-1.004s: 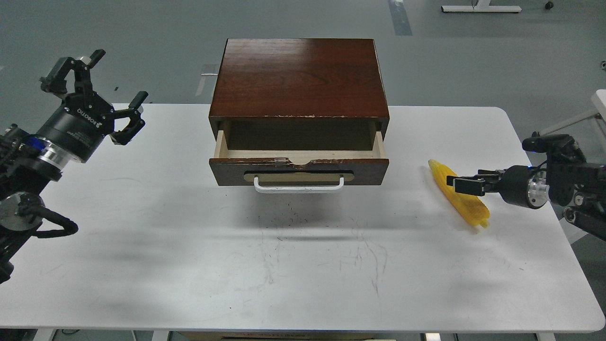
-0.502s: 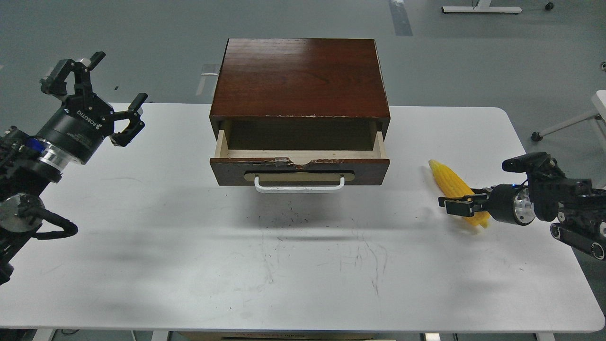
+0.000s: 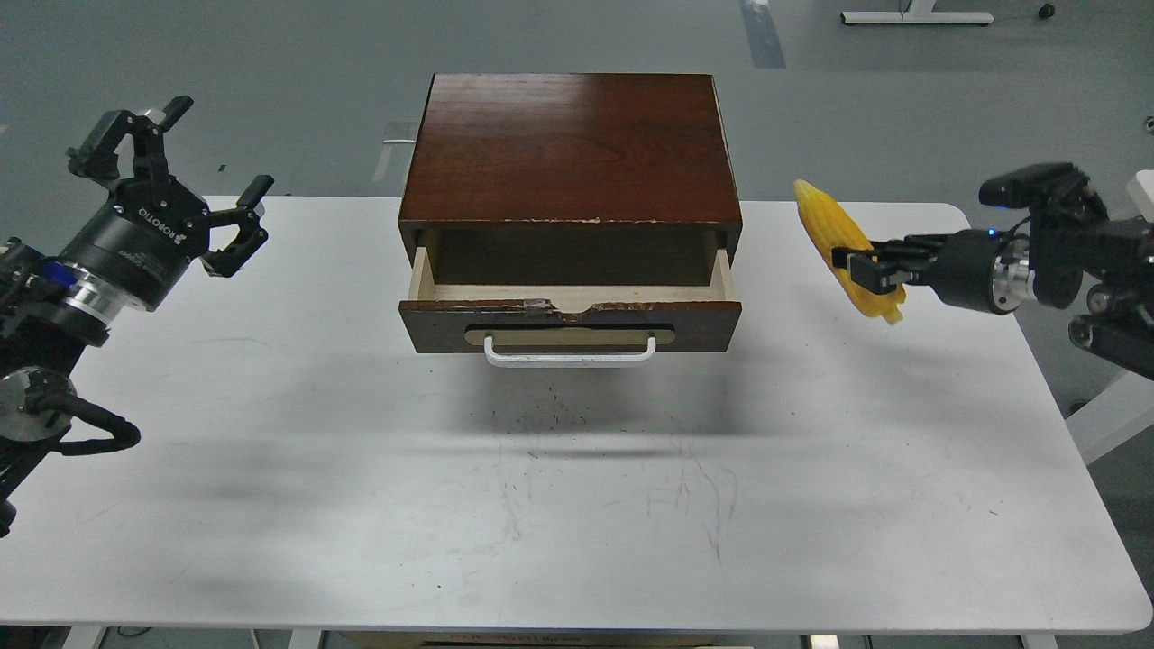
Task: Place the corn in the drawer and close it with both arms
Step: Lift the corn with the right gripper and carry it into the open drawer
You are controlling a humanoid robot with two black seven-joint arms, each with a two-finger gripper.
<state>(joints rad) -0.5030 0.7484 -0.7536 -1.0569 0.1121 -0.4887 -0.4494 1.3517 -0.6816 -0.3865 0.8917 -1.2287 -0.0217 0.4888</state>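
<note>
The dark reddish-brown cabinet (image 3: 570,149) stands at the table's back middle. Its drawer (image 3: 570,320) is pulled partly open, pale wood inside and empty, with a white bar handle (image 3: 570,353) on the front. My right gripper (image 3: 864,269) is shut on the yellow corn (image 3: 834,236) and holds it in the air to the right of the cabinet, about level with the drawer opening, tip pointing up and away. My left gripper (image 3: 171,167) is open and empty, raised above the table's left far corner.
The white table (image 3: 577,505) is scuffed in front of the drawer. Grey floor lies beyond the table, with a white stand's base (image 3: 915,15) far back right.
My right gripper has lifted the corn off the table and carried it up and away, beside the cabinet. The left gripper has drifted slightly left. The drawer has not moved.
</note>
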